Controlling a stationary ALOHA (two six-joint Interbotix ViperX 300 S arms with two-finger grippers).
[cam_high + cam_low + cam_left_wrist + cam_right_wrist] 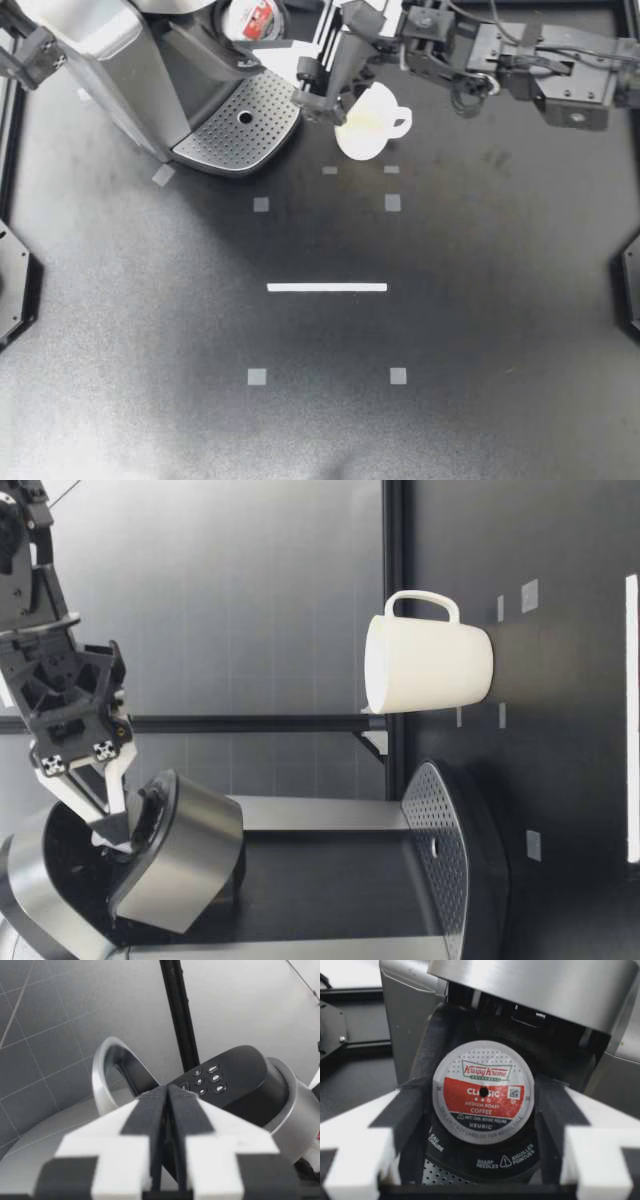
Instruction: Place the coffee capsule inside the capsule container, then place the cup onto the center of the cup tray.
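The machine fills the top view's upper left, with its tray at its lower right. The cup stands upright just right of the tray, not yet on it. My right gripper, upper centre, has its fingers still closed on the capsule, which sits in the container. My left gripper, far upper left, is clenched on nothing. Step one looks done. Next I'd open the right gripper, back it out from under the lid and go for the cup.

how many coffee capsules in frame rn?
1. The coffee capsule sits foil-up in the capsule container under the raised lid of the coffee machine. None on the table; another could be hidden behind the machine.
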